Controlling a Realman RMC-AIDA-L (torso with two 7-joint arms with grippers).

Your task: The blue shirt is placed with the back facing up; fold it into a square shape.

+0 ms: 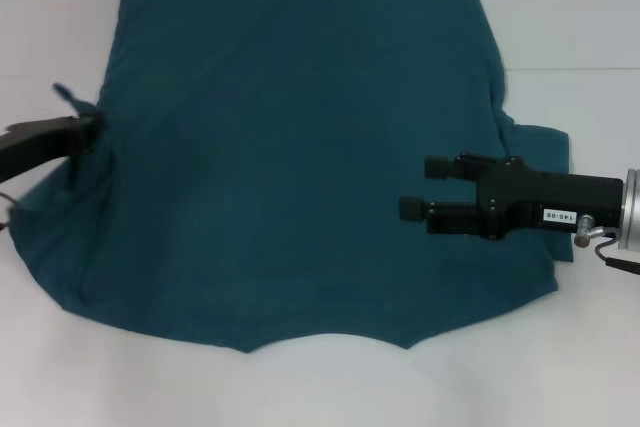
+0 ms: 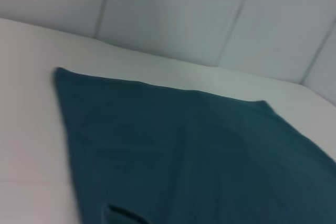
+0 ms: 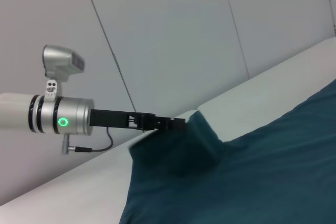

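The blue shirt [image 1: 300, 147] lies spread on the bench [image 1: 580, 7]. The left gripper [image 1: 95, 122] pinches its sleeve edge, lifted; the right gripper [image 1: 420, 187] hovers above with fingers [image 1: 440, 166] parted.

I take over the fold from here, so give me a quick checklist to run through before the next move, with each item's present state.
1. Left gripper pinching the shirt's left edge: ok, cloth is lifted there.
2. Right gripper holding cloth: not ok, open above the shirt.
3. Plain side up: ok, no lettering shows.
4. Shirt flat: not ok, bunched at the left grip.
5. Table around the shirt: ok.
6. Far end of the shirt: cannot tell in the head view.
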